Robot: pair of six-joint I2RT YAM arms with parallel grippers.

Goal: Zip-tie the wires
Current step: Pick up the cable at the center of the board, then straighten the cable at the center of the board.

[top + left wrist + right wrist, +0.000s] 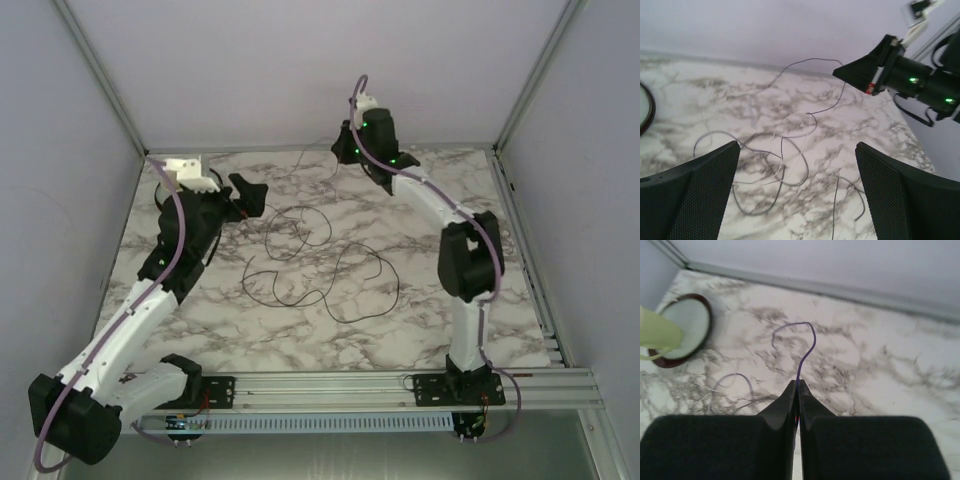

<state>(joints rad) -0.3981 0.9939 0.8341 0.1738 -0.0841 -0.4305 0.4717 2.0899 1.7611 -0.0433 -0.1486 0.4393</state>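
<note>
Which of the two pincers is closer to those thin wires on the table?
Right. The right pincer is shut on one end of the wires, near the back wall. The left pincer is open at their left edge, gripping nothing.

2 arms: left arm [130, 320], right arm [465, 260]. 2 hands, 1 per arm: left hand [796, 147], right hand [796, 390]. 2 fingers [695, 200] per hand, 4 total. 2 purple cables [175, 230], 1 along ea. arm. 1 table [250, 335], marble-patterned. 1 loose tangle of wires [290, 240]; no. of separate strands can't be told, too thin & overlapping. 1 whitish strand [799, 152] in the tangle. 1 round dark-rimmed disc [690, 325]. 1 blurred yellow-green thing [655, 332] at left edge of right wrist view, can't tell what. 1 metal rail [330, 385] w/ both arm bases.
</note>
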